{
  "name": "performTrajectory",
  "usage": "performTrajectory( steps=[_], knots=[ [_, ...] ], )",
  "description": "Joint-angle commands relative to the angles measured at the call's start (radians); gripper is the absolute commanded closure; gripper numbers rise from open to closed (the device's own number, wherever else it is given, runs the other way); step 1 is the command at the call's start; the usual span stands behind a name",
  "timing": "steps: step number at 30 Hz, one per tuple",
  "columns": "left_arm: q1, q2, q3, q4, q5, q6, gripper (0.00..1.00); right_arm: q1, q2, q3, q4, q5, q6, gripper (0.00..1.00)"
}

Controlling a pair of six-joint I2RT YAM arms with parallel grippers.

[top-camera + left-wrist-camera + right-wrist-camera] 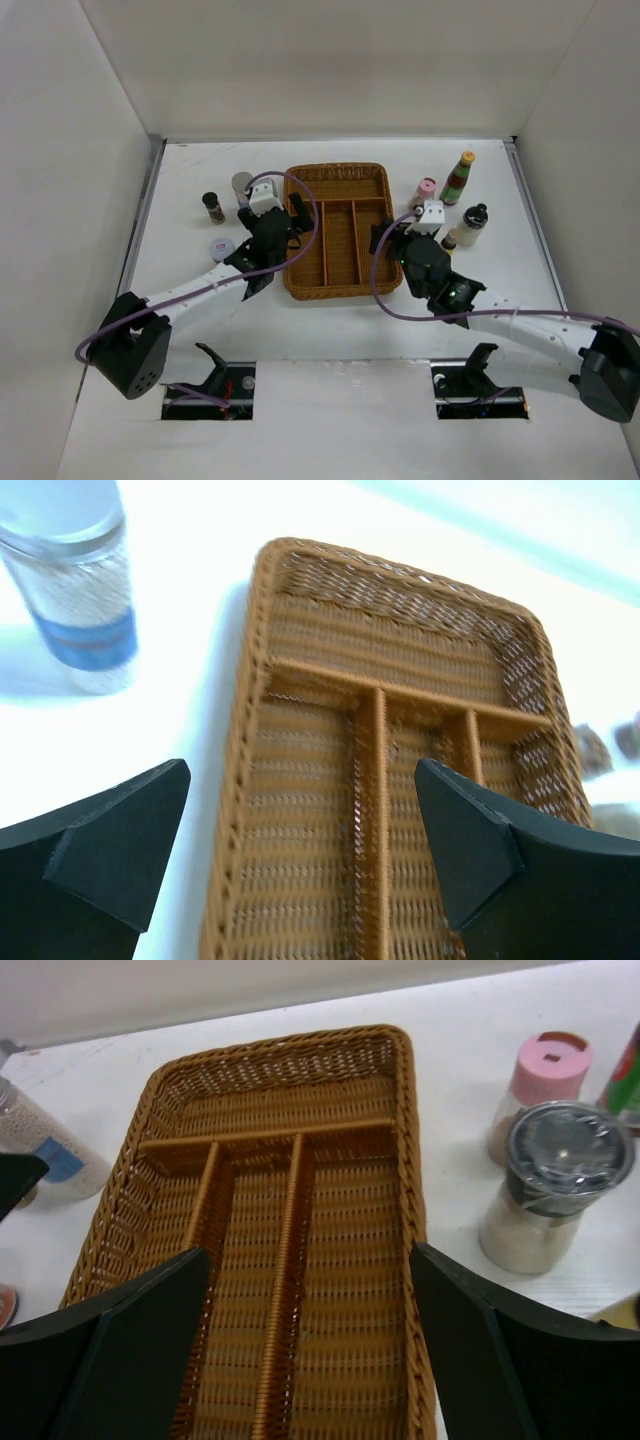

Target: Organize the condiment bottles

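The condiment bottles point(458, 178) stood left and right of the wicker tray point(338, 168), the left gripper point(300, 850) and right gripper point(310, 1330) hung wide open and empty, so the right one would do best squaring up on the black-capped jar point(553, 1185) before closing.

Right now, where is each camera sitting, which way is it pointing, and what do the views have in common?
Top external: above and behind the arms, looking down on the table; both arms with the left gripper and right gripper show.
Left wrist: on the left arm, facing along the wicker tray; its two open fingers show.
Right wrist: on the right arm, facing the same tray, pink-capped jar beside it; its open fingers show.
Shared: both wrist views show the tray and the blue-labelled jar.
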State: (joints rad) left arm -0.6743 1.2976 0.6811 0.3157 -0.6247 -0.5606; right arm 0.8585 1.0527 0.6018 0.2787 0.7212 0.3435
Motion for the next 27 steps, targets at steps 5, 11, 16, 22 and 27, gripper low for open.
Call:
performTrajectory(
  steps=[5,11,16,22,27],
  knots=[
    [0.112,-0.049,0.109,-0.153,-0.026,0.011,0.00,0.032,0.033,-0.017,0.134,-0.065,0.009,0.39],
    [0.193,-0.073,0.196,-0.165,-0.026,0.099,0.00,0.046,0.030,-0.033,0.132,-0.101,0.020,0.78],
    [0.252,-0.046,0.264,-0.121,-0.026,0.178,0.08,0.046,0.053,-0.031,0.136,-0.120,0.023,0.67],
    [0.296,0.051,0.365,-0.167,-0.018,0.234,0.47,0.047,0.052,-0.034,0.151,-0.135,0.020,0.54],
    [0.339,0.181,0.460,-0.250,0.014,0.240,0.22,0.047,0.061,-0.034,0.151,-0.138,0.017,0.44]
  ],
)
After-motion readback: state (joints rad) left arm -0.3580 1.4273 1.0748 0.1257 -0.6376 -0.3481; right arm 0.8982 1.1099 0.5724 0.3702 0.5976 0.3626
